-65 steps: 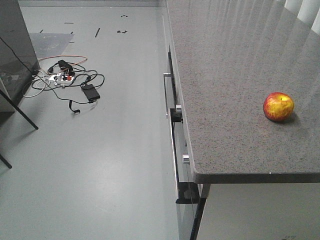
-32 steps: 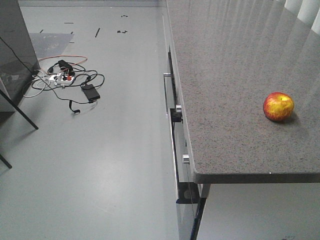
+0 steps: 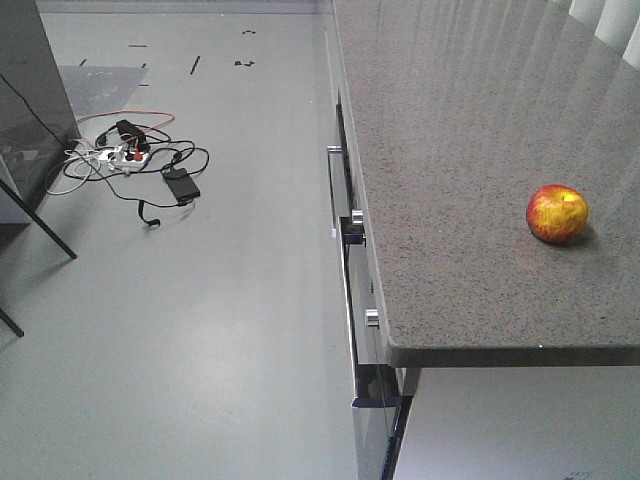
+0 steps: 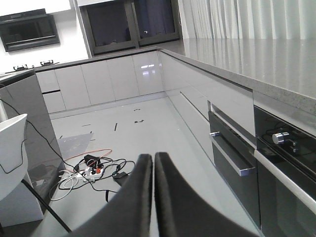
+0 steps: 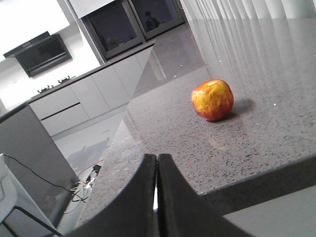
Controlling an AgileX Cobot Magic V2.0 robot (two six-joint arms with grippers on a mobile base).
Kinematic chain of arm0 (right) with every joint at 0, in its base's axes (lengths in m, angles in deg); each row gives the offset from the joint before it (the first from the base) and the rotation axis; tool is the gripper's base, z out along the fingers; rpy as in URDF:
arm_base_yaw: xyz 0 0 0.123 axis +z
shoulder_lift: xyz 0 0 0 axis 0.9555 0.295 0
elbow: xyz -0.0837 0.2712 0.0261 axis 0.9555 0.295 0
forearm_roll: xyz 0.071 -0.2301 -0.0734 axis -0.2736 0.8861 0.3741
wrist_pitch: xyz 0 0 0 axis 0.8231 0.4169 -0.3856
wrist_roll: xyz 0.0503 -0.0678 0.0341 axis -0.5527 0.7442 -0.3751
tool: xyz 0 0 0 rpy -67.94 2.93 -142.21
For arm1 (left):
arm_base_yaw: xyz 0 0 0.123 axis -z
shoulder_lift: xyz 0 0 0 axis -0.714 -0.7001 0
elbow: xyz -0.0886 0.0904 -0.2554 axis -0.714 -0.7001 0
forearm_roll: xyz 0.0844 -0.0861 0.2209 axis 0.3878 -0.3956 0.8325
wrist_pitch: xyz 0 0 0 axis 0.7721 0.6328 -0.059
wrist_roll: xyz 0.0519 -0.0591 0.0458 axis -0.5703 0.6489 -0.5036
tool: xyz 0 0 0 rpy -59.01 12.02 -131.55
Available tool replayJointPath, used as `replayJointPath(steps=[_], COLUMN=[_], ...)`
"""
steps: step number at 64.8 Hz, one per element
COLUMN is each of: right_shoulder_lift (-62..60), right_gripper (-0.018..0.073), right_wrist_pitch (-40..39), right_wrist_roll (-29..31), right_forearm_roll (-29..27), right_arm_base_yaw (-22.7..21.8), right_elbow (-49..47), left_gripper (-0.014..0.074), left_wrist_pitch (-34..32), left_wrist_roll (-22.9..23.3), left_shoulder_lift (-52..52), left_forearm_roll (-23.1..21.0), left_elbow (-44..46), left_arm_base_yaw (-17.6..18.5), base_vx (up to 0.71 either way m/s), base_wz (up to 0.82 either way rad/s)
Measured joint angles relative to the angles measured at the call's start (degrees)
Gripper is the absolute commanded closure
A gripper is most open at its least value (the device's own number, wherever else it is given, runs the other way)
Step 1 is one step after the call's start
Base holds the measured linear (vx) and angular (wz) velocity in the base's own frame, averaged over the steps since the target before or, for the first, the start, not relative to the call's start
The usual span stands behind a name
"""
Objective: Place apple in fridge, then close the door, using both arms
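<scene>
Red apple (image 3: 557, 213) on speckled counter (image 3: 450, 130), right pincer (image 5: 157, 160) closed (empty)

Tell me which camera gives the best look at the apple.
The right wrist view: the apple is close, large and unobstructed on the counter. The front view shows it whole but smaller, near the right edge. The left wrist view does not show it.

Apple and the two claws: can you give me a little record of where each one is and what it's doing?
apple: resting on the speckled grey countertop, untouched
left claw: shut, empty, above the floor beside the oven
right claw: shut, empty, pointed toward the apple, apart from it
floor: tangle of cables
</scene>
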Motion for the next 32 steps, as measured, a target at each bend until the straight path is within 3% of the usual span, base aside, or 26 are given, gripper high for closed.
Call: replayJointPath(steps=[18, 32], right_shoulder_lift=[0.0, 0.0], right_gripper=[0.0537, 0.0412], right_wrist_pitch=[0.45, 4.05], right_wrist_roll=[-0.23, 1.86], right_forearm_roll=[-1.56, -1.56], right_arm_base_yaw=[0.0, 0.0], right_elbow=[0.0, -2.67], left_gripper=[0.0603, 0.0603], left_wrist_pitch=[0.0, 0.0], left_wrist_roll=[0.0, 0.0], left_shoulder_lift=[0.0, 0.0], left_forearm_roll=[0.0, 0.0], left_elbow=[0.0, 0.0], left_arm_base_yaw=[0.0, 0.0], base_vx=[0.0, 0.0], base_wz=[0.0, 0.0])
